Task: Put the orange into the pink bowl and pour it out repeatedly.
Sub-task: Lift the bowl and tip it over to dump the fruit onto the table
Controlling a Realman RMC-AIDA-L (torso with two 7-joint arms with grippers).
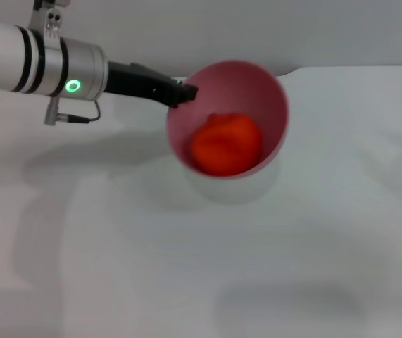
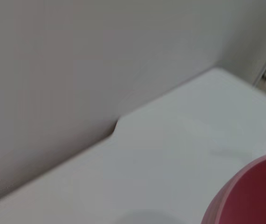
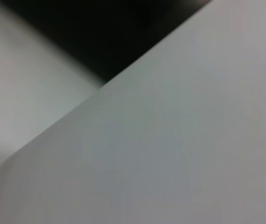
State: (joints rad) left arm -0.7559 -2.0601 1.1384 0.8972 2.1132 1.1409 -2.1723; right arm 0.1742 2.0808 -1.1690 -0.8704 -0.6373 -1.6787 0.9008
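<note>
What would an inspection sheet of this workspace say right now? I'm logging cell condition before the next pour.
Surface: white table, no marks seen.
Job's things: orange inside the pink bowl; bowl lifted and tilted toward the head camera.
Clutter: nothing seen.
Grippers: left gripper shut on the bowl's rim; right gripper not seen.
Cables: short grey cable looped under the left wrist.
Surroundings: plain wall behind the table.

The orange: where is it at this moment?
In the head view, the orange sits inside the pink bowl, which the left end effector holds by its rim, tilted, above the white table, near centre.
</note>
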